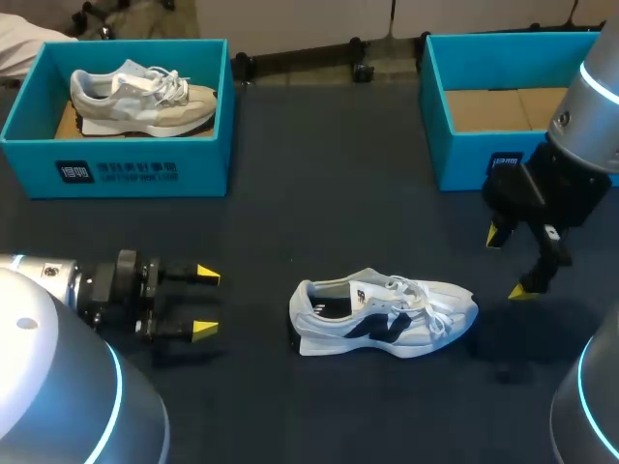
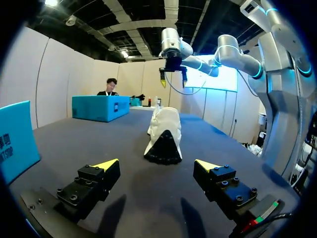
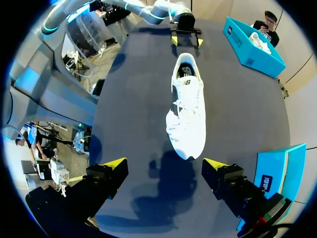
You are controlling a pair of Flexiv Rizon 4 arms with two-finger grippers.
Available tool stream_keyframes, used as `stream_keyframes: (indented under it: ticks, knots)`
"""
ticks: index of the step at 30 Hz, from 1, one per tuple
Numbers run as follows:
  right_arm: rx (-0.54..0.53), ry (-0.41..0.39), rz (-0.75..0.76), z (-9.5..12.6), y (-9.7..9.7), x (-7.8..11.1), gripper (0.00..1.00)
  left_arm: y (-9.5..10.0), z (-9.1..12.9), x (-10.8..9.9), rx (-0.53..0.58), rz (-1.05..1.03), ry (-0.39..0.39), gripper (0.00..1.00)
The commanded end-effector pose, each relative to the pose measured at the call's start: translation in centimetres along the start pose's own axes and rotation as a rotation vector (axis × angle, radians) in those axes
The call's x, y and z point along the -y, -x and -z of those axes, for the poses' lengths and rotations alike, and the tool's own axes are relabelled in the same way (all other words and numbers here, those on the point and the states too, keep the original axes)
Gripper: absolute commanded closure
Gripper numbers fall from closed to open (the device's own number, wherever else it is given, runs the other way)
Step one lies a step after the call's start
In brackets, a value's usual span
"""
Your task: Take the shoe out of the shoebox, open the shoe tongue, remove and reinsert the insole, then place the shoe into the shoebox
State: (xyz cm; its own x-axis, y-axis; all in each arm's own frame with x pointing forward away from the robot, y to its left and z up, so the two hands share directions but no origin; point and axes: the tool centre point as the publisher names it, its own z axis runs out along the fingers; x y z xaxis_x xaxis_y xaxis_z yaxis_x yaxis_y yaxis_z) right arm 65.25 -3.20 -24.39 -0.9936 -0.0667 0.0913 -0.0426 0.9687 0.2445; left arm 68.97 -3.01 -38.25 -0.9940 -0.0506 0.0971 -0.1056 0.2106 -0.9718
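Dark navy table (image 1: pixel 319 174) spans left to right, matte top, evenly lit, with soft shadows.

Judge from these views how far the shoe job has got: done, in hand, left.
Done: the white shoe lies on the table, out of the empty shoebox. In hand: nothing; left claw and right claw are open, apart from the shoe. Left, apparently: opening the tongue, the insole steps, then boxing.

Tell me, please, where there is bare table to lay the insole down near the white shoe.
Widest bare patch: between the left shoebox, the right shoebox and the white shoe. Tight by its toe, near the right pincer.
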Motion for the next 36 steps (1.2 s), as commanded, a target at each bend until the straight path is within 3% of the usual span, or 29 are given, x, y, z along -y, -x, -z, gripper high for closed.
stream_keyframes:
  ticks: [1, 14, 36]
  knots:
    - [-0.001, -0.003, -0.001, -0.1, 0.1, -0.1, 0.00, -0.4, -0.8, -0.3, -0.019, -0.018, -0.012, 0.00]
    - [-0.001, -0.003, -0.001, -0.1, 0.1, -0.1, 0.00, -1.6, -5.3, 0.7, -0.039, 0.000, 0.013, 0.00]
    - [-0.001, -0.003, -0.001, -0.1, 0.1, -0.1, 0.00, -1.5, -5.8, 0.5, -0.027, -0.016, 0.009, 0.00]
